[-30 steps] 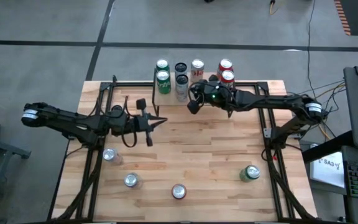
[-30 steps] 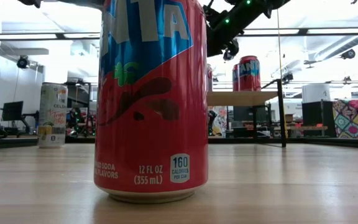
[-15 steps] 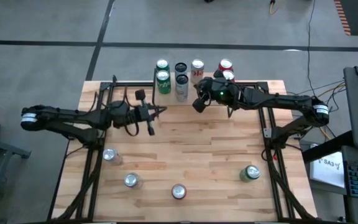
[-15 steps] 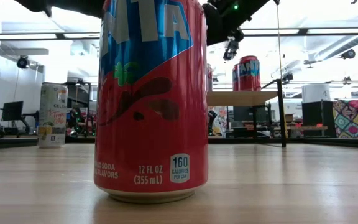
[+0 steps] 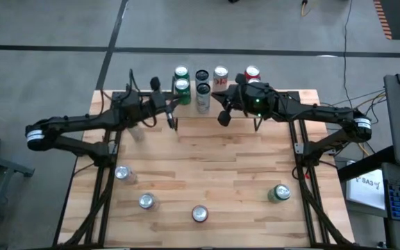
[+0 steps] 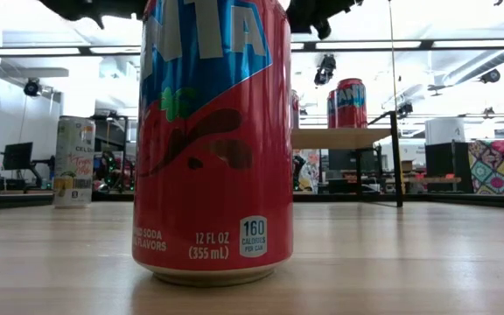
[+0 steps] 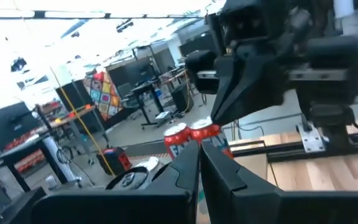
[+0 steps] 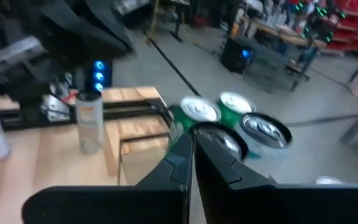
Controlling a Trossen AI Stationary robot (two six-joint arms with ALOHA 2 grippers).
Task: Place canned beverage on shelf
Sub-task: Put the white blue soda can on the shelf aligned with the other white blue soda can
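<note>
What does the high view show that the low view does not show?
Only the high view shows both shut hands, the left hand and the right hand, near the shelf, and the green can on the table. Only the low view shows the label of the big red can and the room behind. Both show the red cans on the shelf.

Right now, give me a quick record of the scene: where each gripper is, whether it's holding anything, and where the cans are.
left gripper: shut, empty, beside the shelf's left end
right gripper: shut, empty, in front of the shelf
shelf: at the table's far edge, carrying seven cans: green, dark, pale, red
cans on the table: four near the front edge, three silver-topped and one green can; one more under the left arm
task state: five cans not yet shelved
</note>
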